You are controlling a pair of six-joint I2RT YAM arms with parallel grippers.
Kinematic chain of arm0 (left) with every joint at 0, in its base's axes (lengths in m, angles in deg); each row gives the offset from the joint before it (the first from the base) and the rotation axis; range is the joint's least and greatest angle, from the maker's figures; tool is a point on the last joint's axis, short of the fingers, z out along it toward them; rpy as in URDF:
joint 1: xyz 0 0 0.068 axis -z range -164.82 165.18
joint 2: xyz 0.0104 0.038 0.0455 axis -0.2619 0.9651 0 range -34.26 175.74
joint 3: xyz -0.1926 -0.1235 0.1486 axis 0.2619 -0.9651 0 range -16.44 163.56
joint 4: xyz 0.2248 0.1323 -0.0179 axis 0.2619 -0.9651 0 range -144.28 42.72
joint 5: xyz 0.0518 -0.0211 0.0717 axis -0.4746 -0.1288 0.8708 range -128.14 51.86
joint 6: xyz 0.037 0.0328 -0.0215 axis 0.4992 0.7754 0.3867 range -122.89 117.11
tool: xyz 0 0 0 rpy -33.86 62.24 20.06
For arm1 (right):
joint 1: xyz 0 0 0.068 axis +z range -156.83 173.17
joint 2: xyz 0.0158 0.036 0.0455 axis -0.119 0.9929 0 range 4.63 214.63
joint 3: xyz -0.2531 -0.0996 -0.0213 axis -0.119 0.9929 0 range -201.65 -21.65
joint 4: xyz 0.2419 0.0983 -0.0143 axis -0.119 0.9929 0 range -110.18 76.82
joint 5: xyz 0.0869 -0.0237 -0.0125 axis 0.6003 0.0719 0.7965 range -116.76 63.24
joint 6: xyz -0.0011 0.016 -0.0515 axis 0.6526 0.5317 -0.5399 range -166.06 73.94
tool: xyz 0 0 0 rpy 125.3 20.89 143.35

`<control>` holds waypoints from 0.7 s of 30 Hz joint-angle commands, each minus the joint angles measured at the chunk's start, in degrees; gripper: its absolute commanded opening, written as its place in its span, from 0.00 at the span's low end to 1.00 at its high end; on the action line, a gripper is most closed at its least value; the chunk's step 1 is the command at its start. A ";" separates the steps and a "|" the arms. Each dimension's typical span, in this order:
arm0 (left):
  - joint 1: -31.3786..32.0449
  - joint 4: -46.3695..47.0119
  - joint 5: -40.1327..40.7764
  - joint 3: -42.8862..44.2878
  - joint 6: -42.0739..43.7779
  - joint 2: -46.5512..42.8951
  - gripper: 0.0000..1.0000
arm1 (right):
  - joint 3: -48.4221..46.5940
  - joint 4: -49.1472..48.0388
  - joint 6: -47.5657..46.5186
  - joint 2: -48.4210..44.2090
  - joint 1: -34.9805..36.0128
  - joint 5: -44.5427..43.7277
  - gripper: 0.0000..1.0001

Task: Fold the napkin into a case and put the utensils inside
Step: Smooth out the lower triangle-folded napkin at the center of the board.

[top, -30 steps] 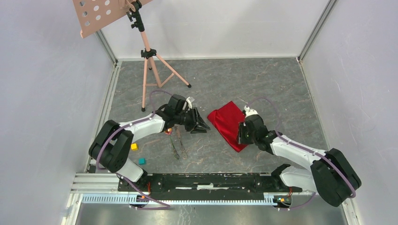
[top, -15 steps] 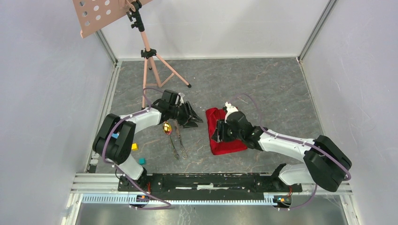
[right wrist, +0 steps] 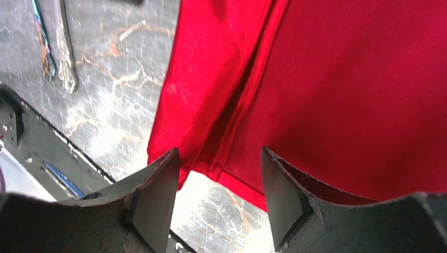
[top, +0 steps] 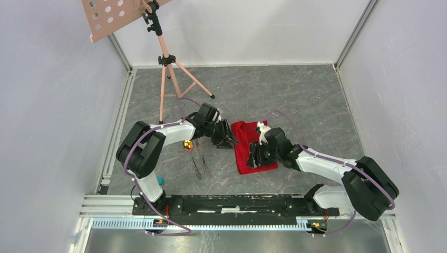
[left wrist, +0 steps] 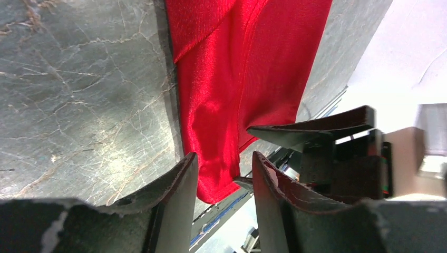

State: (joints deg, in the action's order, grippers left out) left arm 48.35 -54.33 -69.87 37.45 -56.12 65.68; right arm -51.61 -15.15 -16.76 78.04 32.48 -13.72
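The top view is bright, evenly lit from above and sharp, with only faint soft shadows. In both wrist views the jaws are blurred at the near edge. The bright red shiny cloth (left wrist: 232, 79) ahead of them shows satin sheen; white glare washes the grey marbled tabletop (right wrist: 203, 203) between the right jaws.

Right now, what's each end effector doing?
Left end effector: open, above the red napkin, gripping nothing.
Right end effector: open, above the napkin's edge, empty.
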 commanded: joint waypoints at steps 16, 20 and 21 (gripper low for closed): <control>1.46 4.83 0.27 -4.85 -0.38 -1.75 0.39 | 6.57 -10.65 10.90 -2.93 0.77 5.73 0.59; 1.88 6.01 0.08 -6.62 -0.78 -1.92 0.39 | 6.53 -12.35 11.91 -1.18 1.19 6.28 0.60; 1.98 6.54 0.00 -7.26 -1.06 -1.99 0.38 | 6.33 -12.63 12.08 -0.79 1.43 6.08 0.60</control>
State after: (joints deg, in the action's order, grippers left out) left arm 49.64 -51.07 -69.19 32.10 -56.18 65.64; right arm -45.27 -24.30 -6.27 76.33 33.15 -8.46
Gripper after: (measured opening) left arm 0.389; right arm 0.602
